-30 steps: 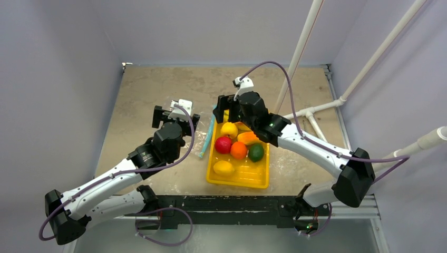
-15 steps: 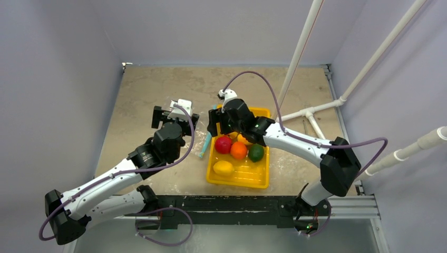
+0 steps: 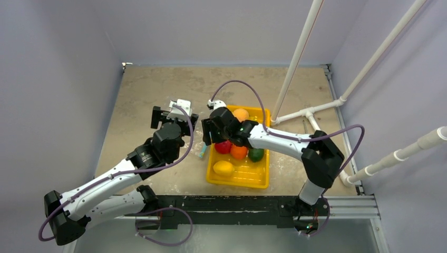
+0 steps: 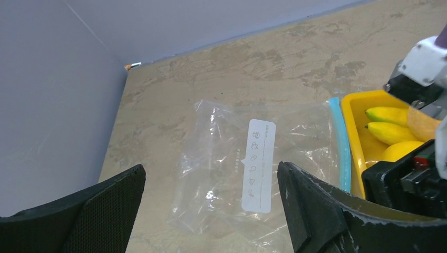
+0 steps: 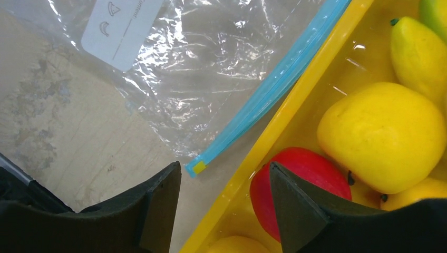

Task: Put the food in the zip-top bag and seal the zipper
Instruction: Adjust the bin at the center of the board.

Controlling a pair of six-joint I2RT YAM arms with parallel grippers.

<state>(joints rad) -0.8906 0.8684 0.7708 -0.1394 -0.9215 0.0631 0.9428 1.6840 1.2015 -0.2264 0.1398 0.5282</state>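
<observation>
well, the zip-top bag (image 4: 226, 174) lies flat on the table (image 3: 153, 89), just beside the left wall of the yellow tray (image 3: 251, 174), and its teal zipper (image 5: 274, 87) runs along this wall; if they touch i cannot tell. the food (image 5: 382, 134) is all inside the tray, none of it in the bag: red, orange, green and yellow fruits, close together. the left gripper (image 4: 210, 174) hangs above the bag with its jaws wide apart and nothing between them. the right gripper (image 5: 221, 176) is also spread and empty, and it hovers over the near end of the zipper and the left rim of the tray. i think the bag will handle as very light, thin and floppy, and slippery too, so it can slide on the table or fold when it is pushed. the zipper strip looks like the stiffest part, so the best place to take hold is one lip of the mouth, close to this strip, not the loose middle with the white label (image 4: 258, 166). the fruits are glossy and round, probably light, so they may slip or roll; a grip across the widest part seems safest. the table is a worn beige board with dark patches, with plain pale walls around it, and white pipes (image 3: 300, 52) stand at the right.
</observation>
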